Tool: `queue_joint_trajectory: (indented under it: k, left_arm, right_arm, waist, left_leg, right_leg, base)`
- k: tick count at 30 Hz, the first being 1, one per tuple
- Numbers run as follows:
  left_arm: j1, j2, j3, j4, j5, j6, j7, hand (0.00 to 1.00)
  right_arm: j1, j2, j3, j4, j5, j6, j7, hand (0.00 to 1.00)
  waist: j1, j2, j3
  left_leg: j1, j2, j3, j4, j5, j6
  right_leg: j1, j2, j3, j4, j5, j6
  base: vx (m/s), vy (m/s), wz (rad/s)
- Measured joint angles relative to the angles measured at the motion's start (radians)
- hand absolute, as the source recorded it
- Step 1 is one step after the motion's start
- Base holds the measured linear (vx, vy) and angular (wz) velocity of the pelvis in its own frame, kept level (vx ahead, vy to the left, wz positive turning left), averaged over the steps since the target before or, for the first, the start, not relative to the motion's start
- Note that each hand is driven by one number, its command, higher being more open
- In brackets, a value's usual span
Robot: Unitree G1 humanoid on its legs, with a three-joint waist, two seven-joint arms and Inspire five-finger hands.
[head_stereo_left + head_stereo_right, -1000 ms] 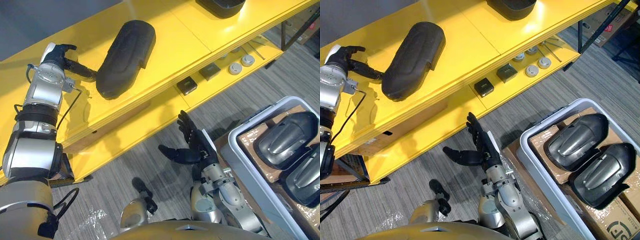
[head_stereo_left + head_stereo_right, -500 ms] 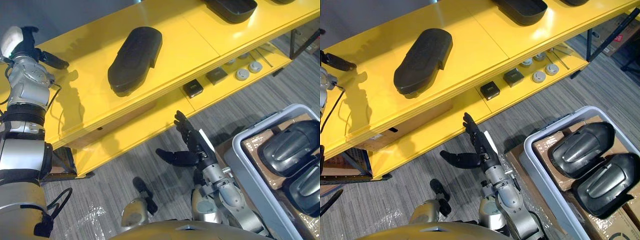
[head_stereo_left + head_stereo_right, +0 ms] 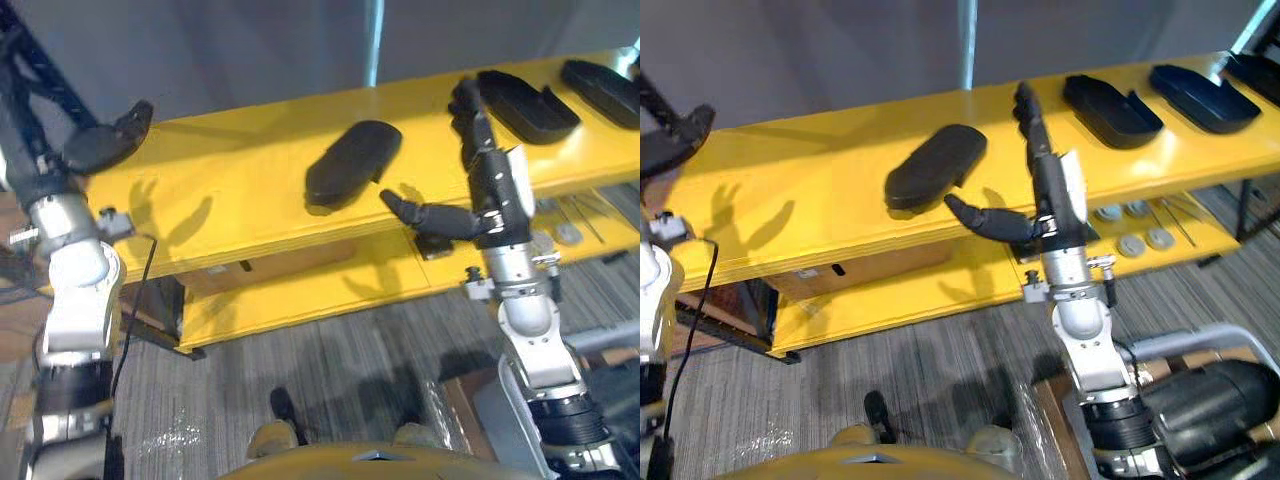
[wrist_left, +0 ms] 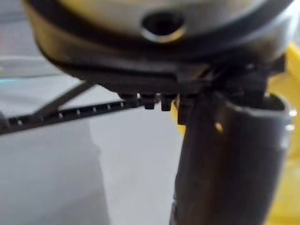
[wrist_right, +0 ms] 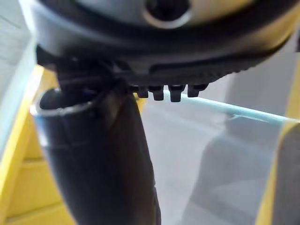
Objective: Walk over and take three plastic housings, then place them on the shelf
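Observation:
A black plastic housing (image 3: 352, 162) lies alone on the yellow shelf's top board (image 3: 230, 190), with no hand touching it. Three more black housings (image 3: 1112, 98) (image 3: 1205, 94) lie further right on the same board. My right hand (image 3: 492, 178) is raised in front of the shelf, just right of the nearest housing, open, with fingers straight up and thumb (image 3: 425, 214) stretched towards the shelf edge. My left hand (image 3: 104, 146) hangs raised at the shelf's left end, open and holding nothing. Each wrist view shows its own thumb (image 4: 225, 164) (image 5: 103, 159) against a grey wall.
A grey bin (image 3: 1196, 344) at the lower right holds more dark housings (image 3: 1218, 400). Small round parts (image 3: 1132, 243) sit on the lower yellow board. A grey wall stands behind the shelf, and striped carpet (image 3: 330, 370) lies in front of it.
The camera has swung upward. My left hand has drawn back from the housing on the shelf. My right hand has risen to shelf height.

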Motion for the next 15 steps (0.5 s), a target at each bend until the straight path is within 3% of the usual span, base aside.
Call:
queue_joint_trajectory:
  k: [4, 11, 15]
  left_arm:
    - [0.116, -0.031, 0.032, -0.073, -0.032, -0.051, -0.069, 1.0]
    - [0.155, -0.055, 0.032, -0.118, -0.034, -0.119, -0.152, 1.0]
    - [0.161, -0.063, 0.033, -0.117, -0.035, -0.119, -0.169, 1.0]
  right_arm:
    - [-0.106, -0.012, 0.007, 0.056, -0.07, -0.001, 0.019, 1.0]
    - [-0.231, -0.052, 0.099, 0.22, -0.181, 0.041, 0.045, 1.0]
    - [-0.235, -0.108, 0.148, 0.294, -0.2, 0.057, 0.078, 1.0]
  waist:
    - [0.042, -0.007, -0.019]
    - [0.084, -0.009, -0.024]
    - [0.108, -0.009, -0.024]
  left_leg:
    - [-0.002, -0.013, -0.054, 0.0, 0.0, 0.0]
    - [-0.017, -0.032, -0.102, 0.0, 0.005, 0.0]
    - [-0.019, -0.04, -0.121, 0.0, 0.013, 0.0]
  right_leg:
    - [0.047, -0.002, -0.058, -0.017, -0.001, 0.0]
    - [0.076, -0.007, -0.107, -0.033, 0.0, 0.001]
    - [0.091, -0.009, -0.128, -0.034, 0.001, 0.002]
  base:
    - [-0.03, 0.009, 0.41]
    - [-0.02, 0.027, 0.23]
    - [0.02, 0.003, 0.16]
